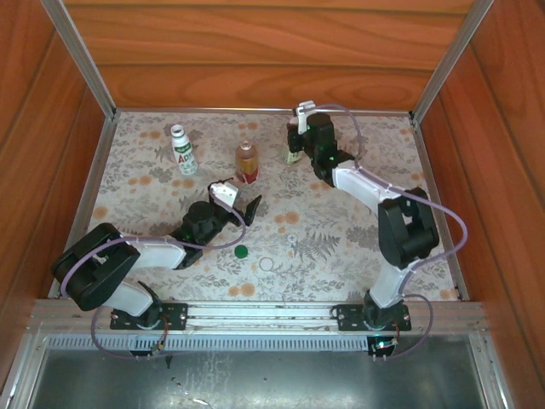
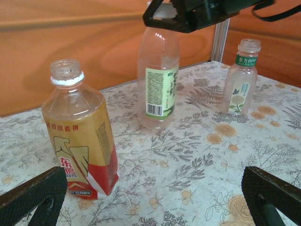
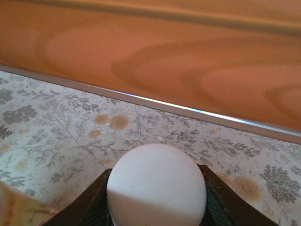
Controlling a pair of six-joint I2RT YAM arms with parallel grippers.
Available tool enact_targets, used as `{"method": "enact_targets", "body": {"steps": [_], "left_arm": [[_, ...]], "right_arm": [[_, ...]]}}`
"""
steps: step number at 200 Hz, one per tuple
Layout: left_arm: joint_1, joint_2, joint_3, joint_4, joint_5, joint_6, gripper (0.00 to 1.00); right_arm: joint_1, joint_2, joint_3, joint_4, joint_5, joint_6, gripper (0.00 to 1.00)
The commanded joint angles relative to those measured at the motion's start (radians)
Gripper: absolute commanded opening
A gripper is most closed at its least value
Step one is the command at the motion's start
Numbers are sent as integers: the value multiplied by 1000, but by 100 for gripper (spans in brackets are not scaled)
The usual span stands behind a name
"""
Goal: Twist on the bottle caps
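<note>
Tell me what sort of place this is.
Probably a robot test cell, not a home: a floral-clothed table boxed in by wood-grain panels on aluminium posts, with a left arm and right arm bolted to a metal rail.

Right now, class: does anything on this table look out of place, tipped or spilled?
Nothing is tipped or spilled. Two things look odd: the amber bottle stands with its neck open, and a dark green cap lies loose on the table, apart from every bottle.

Uncapped amber bottle [image 2: 77, 136], loose green cap [image 1: 241, 251]
</note>
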Motion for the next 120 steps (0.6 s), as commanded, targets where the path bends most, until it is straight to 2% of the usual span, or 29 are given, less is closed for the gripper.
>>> {"method": "enact_targets", "body": {"steps": [1,43,59,74,99,120], "left_arm": [[-6,-6,-12,1,-19,9,100],[-5,-12,-23,-2,-35,5,100],[-4,-14,-27,-3,-40,-6,100],[-4,-15,-26,-9,-46,-6,100],[8,-18,-18,-37,-34,-2,100],[38,-19,-3,-54,-7,-2,100]], "right_arm": [[-23,57,81,-36,-53,15,14],[-37,129,151,-124,-74,-11,20],[-40,135,163,-149,-77,-13,27],[-42,135,175,-169,-78,-21,42],[-42,103,176,-175,-85,-57,76],[-42,53,161,-187,-75,-72,89]]}}
